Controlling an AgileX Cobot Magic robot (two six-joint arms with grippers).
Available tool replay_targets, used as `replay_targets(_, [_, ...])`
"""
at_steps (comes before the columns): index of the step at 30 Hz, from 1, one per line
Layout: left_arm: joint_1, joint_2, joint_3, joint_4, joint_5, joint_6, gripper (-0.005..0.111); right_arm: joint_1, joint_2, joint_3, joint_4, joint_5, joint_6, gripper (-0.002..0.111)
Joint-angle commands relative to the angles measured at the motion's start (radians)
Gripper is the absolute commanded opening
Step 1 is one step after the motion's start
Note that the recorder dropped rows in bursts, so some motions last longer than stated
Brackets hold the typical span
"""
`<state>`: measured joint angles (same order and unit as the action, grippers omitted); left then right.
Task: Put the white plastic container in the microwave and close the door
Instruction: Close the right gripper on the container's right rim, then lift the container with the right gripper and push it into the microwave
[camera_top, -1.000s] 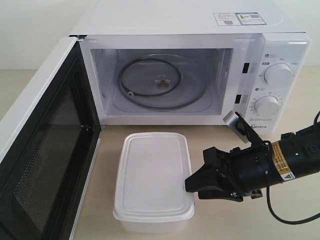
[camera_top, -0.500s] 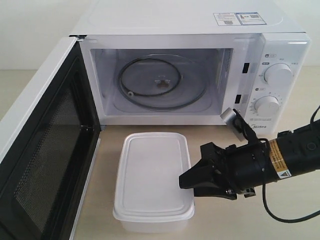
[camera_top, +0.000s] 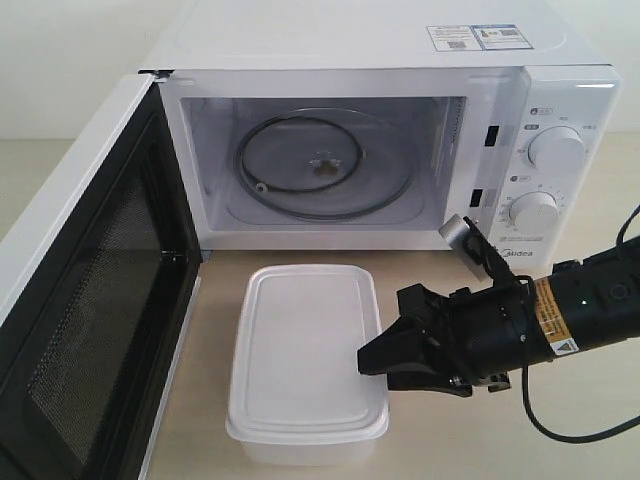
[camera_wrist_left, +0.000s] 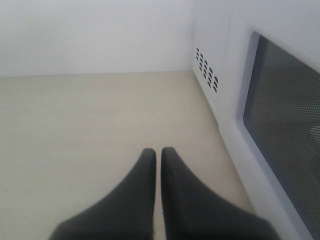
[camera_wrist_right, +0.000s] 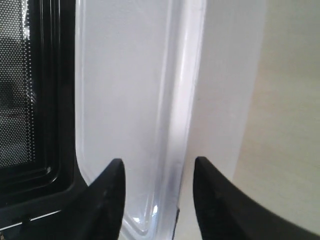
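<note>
The white plastic container (camera_top: 305, 360) lies lidded on the table in front of the microwave (camera_top: 380, 140), whose door (camera_top: 90, 300) stands wide open to the left. My right gripper (camera_top: 368, 362) is open at the container's right rim, one finger over the lid and one beside the wall. In the right wrist view the container's rim (camera_wrist_right: 180, 115) runs between the right gripper's (camera_wrist_right: 159, 165) fingers. My left gripper (camera_wrist_left: 157, 152) is shut on nothing, above the bare table beside the door's outer face (camera_wrist_left: 280, 130); it does not show in the exterior view.
Inside the microwave lies a glass turntable (camera_top: 325, 165). Two dials (camera_top: 545, 180) sit on the right panel behind my right arm. The beige table (camera_top: 470, 440) extends to the right of the container.
My right gripper has moved slightly left at the container's right rim, mostly in the first half second. The container and door have not moved.
</note>
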<state>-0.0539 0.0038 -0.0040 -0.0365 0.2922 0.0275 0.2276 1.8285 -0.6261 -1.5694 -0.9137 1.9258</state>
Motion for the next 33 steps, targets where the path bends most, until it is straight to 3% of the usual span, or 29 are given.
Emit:
replay_targets(1, [0.002,-0.004,0.004,-0.001,-0.001,-0.008,0.004,0.002,-0.001,-0.004,0.002,0.005,0.008,0.042])
replay_targets(6, [0.002,-0.004,0.004,-0.001,-0.001,-0.008,0.004,0.002,-0.001,-0.004,0.002,0.005,0.024,0.037])
replay_targets(11, [0.002,-0.004,0.004,-0.001,-0.001,-0.008,0.004,0.002,-0.001,-0.004,0.002,0.007,0.021,0.001])
replay_targets(12, [0.002,-0.004,0.004,-0.001,-0.001,-0.008,0.004,0.002,-0.001,-0.004,0.000,0.007,0.014,0.000])
replay_targets(33, [0.002,-0.004,0.004,-0.001,-0.001,-0.008,0.004,0.002,-0.044,-0.004,0.047,0.005,-0.026,0.000])
